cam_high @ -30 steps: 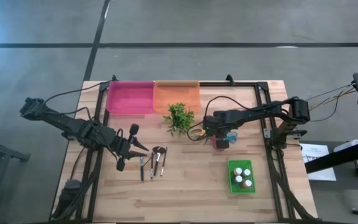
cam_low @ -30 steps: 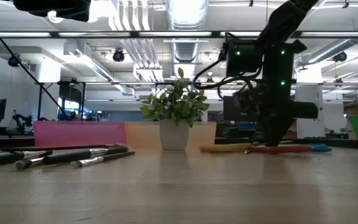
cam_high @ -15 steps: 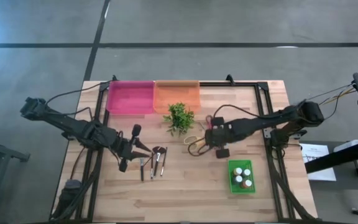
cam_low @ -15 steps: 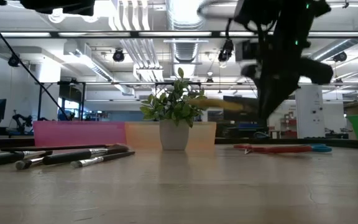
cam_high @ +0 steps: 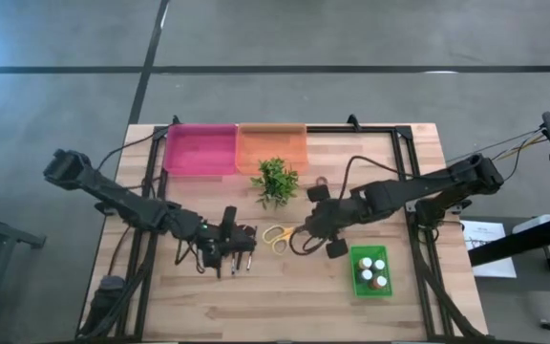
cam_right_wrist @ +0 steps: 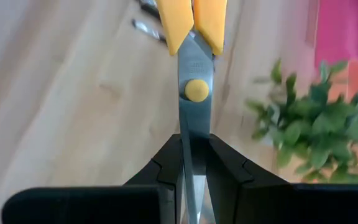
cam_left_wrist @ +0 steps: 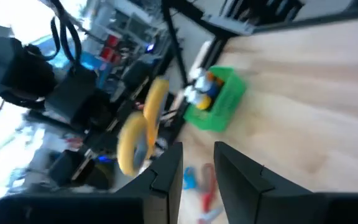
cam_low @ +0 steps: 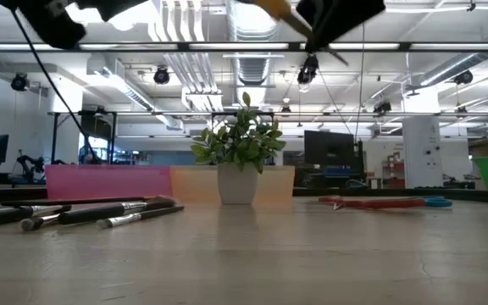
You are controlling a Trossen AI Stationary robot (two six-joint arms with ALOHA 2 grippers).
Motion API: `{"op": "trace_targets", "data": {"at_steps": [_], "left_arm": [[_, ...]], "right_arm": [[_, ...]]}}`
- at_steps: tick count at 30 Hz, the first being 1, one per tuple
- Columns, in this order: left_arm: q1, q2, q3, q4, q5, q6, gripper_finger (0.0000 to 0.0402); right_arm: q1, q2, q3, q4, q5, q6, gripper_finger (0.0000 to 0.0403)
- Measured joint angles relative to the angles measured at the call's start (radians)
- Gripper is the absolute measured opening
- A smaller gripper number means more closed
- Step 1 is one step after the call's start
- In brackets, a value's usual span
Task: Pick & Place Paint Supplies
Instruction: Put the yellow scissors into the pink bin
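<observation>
The right gripper (cam_right_wrist: 194,165) pinches yellow-handled scissors (cam_right_wrist: 193,68) by the blades above the tabletop (cam_high: 294,287), near the brushes (cam_high: 240,250), where the left gripper (cam_high: 225,239) hovers, fingers slightly apart, holding nothing.

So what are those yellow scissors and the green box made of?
The scissors look like shiny grey metal blades with smooth yellow plastic handles and a yellow pivot button; the right gripper has its jaws shut on the blades. The green box looks like glossy moulded plastic, going by its bright, even colour, though that is a guess.
</observation>
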Motion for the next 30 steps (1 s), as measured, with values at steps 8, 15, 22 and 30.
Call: {"op": "trace_targets", "data": {"at_steps": [8,15,22,30], "left_arm": [[-0.055,0.089,0.055,0.066,-0.159,0.133,0.0099],[-0.119,0.076,0.054,0.144,-0.165,0.181,0.0099],[-0.112,0.098,0.055,0.170,-0.170,0.180,0.0099],[-0.111,0.105,0.055,0.190,-0.171,0.177,0.0099]], "right_arm": [[0.001,0.005,0.047,-0.063,-0.061,0.010,0.0039],[0.001,0.007,0.015,-0.087,-0.107,0.043,0.0039],[0.000,0.009,0.012,-0.025,-0.142,0.027,0.0039],[0.000,0.037,0.012,-0.003,-0.162,0.009,0.0039]]}}
